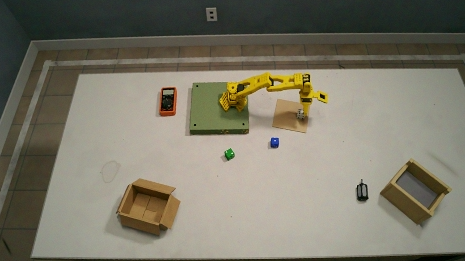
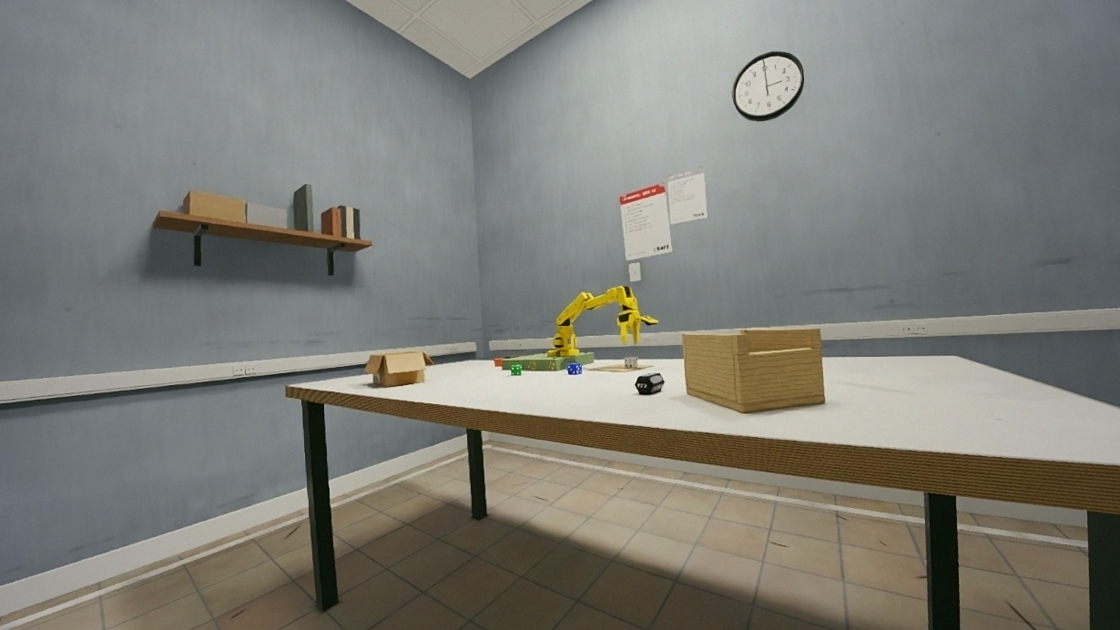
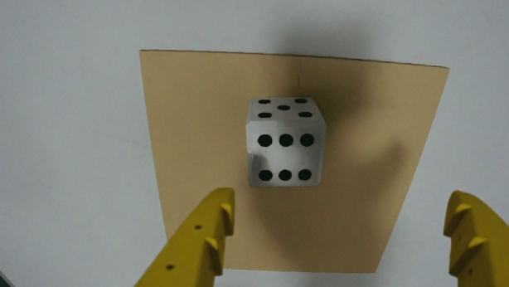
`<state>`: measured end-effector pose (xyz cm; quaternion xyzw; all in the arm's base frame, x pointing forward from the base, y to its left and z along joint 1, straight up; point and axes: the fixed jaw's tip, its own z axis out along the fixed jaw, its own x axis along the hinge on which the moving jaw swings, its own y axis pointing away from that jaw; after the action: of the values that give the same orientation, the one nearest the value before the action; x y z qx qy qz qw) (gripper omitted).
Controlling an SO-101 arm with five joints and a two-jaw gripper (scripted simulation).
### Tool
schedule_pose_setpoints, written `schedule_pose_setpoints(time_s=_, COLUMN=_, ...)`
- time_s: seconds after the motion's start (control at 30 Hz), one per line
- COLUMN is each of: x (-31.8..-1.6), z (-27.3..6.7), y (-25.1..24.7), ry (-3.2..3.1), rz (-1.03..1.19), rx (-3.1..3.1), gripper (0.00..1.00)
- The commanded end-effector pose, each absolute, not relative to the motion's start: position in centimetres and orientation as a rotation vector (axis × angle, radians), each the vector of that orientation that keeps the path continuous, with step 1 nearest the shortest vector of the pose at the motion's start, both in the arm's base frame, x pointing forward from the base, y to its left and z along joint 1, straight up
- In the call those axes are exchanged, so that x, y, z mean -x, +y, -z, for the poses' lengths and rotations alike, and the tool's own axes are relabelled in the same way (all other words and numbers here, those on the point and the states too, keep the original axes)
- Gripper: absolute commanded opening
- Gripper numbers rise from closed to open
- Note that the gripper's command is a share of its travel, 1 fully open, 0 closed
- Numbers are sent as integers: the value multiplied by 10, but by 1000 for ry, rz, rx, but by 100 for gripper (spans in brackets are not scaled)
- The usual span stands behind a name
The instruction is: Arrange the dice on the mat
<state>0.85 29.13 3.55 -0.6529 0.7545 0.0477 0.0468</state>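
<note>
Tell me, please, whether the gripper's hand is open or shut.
Open: the hand has its fingers apart above the white die.

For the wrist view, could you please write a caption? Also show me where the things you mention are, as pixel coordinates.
White die (image 3: 286, 158) on the tan mat, beneath the open gripper (image 3: 339, 213).

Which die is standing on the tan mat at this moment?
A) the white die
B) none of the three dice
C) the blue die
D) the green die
A: the white die rests on the tan mat, while the green die and the blue die lie on the table outside it.
</note>
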Motion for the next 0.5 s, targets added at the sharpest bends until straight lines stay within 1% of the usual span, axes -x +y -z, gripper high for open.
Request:
schedule_pose_setpoints(time_s=0.0, x=-5, z=-40, y=290, ry=2290, rz=-150, rx=2005, gripper=36)
schedule_pose_setpoints(time_s=0.47, x=-5, z=-44, y=291, ry=2280, rz=-169, rx=1996, gripper=36)
